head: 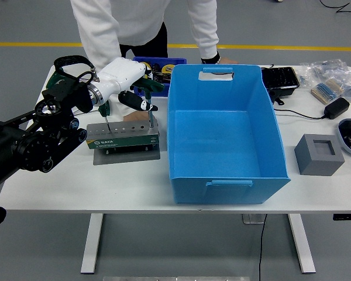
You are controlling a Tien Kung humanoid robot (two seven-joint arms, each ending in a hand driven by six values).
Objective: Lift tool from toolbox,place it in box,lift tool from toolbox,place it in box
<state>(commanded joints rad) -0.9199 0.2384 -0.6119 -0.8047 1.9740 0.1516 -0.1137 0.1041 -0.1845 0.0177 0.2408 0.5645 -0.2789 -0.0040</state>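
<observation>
**Left hand reaching over tool rack, first lift pending**

Landmark: green tool rack (123,136). Left hand (127,82) is hovering just above the rack, fingers closing around a green screwdriver handle. Two green-handled screwdrivers are standing upright in the rack: one left of its middle, one at its right end (150,102), right by the fingertips. Right of the rack, blue box (222,134) is sitting empty. Step: likely grasping the first tool. Next move needs closing fully on the handle and pulling straight up.

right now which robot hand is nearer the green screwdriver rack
Left. The left hand hovers directly above the green screwdriver rack, fingers around the green-handled screwdriver standing at its right end. The right hand is out of view.
</observation>
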